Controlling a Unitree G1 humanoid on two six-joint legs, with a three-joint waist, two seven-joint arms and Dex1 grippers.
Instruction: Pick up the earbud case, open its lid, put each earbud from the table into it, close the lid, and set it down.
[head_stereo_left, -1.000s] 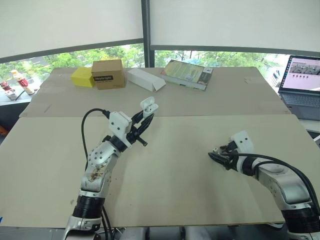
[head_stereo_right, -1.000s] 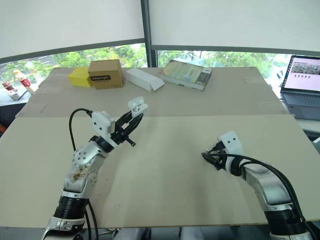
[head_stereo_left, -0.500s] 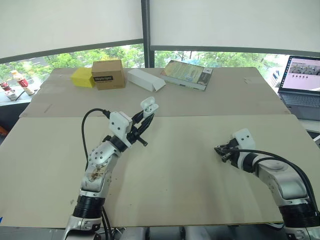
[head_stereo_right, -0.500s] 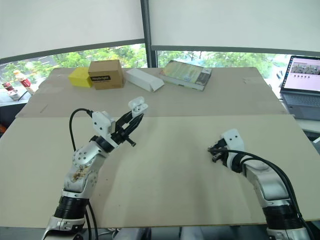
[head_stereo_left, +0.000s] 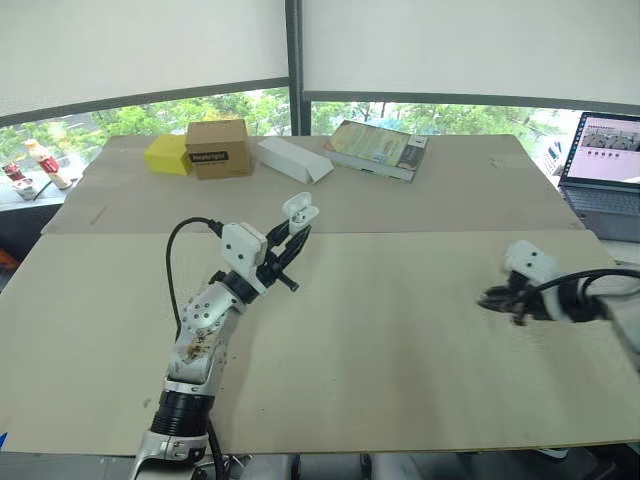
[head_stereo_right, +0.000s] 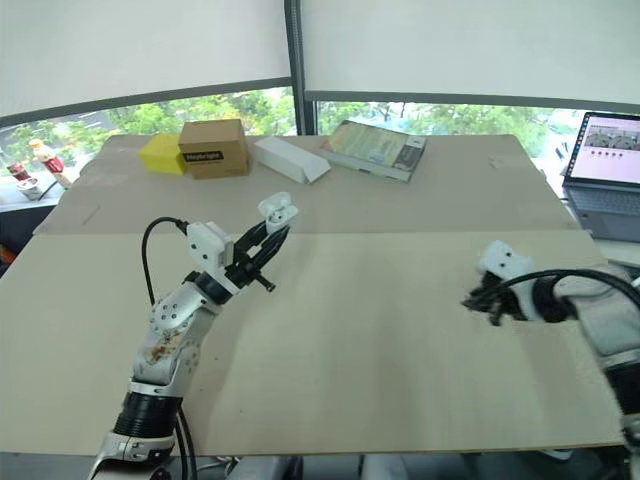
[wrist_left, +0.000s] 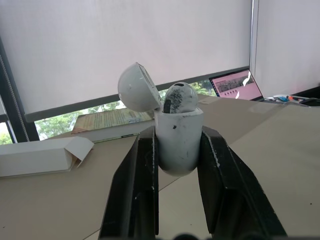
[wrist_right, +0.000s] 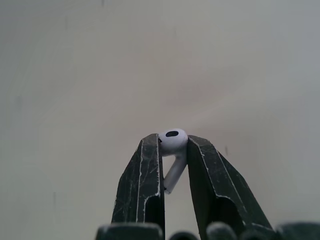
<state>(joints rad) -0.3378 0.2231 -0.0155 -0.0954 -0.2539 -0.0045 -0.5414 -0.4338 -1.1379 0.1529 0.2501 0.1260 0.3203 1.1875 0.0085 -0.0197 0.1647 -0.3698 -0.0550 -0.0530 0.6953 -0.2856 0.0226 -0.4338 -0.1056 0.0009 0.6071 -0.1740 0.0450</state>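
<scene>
Left gripper (head_stereo_left: 293, 232): fingers clamped on the case's lower body; raised over the table's (head_stereo_left: 380, 350) left half, clear of the top
Case (wrist_left: 178, 140): upright between the two fingers; lid (wrist_left: 137, 93) swung back, open; earbud (wrist_left: 179, 97) seated inside, its head standing proud of the rim
Right gripper (wrist_right: 173, 150): fingers pinched on the second earbud (wrist_right: 172, 139), head at the tips, stem down between them; over the table near its right edge, well apart from the case
Far edge: yellow box (head_stereo_left: 165, 154), brown box (head_stereo_left: 218, 147), white carton (head_stereo_left: 293, 159), book (head_stereo_left: 377, 149); laptop (head_stereo_left: 604, 158) past the far right corner
</scene>
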